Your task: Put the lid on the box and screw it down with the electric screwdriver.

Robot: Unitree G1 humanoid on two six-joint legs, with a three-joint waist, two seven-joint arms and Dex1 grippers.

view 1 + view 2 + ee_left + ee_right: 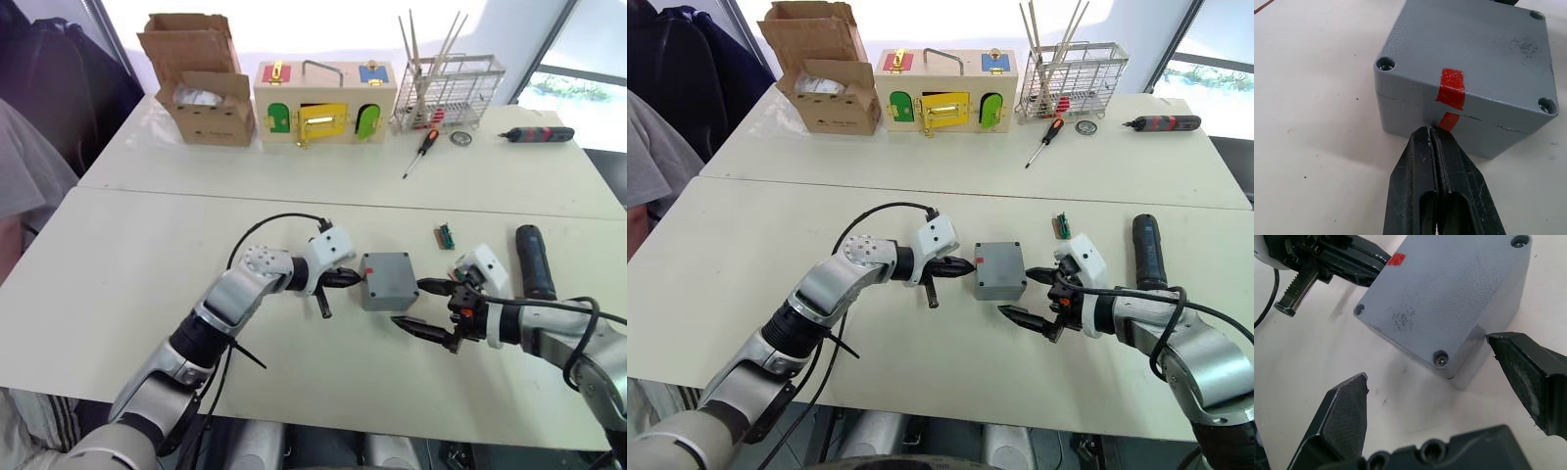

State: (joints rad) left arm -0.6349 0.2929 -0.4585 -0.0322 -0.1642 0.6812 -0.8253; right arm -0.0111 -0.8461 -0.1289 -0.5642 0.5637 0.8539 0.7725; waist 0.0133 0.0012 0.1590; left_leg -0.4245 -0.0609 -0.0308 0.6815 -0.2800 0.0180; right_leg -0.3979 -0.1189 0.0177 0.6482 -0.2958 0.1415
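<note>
The grey lid [1474,49] sits on the grey box [1400,115] at mid-table, and the red marks on both line up across the seam. My left gripper [351,278] is shut with nothing in it, its tips [1431,132] against the box's left wall just below the red mark. Right of the box [389,294], my right gripper [409,304] is open. One of its fingers [1528,377] touches the box's right side, and the other finger [1344,416] stands clear in front. Beyond my right wrist, the dark electric screwdriver [534,259] lies on the table.
A small green part [446,235] lies behind the box. At the far table edge stand a cardboard box [201,83], a wooden box with coloured doors [325,103] and a wire rack [446,93], with a hand screwdriver [421,152] and a red-banded driver [537,134]. A person [24,186] is at the left.
</note>
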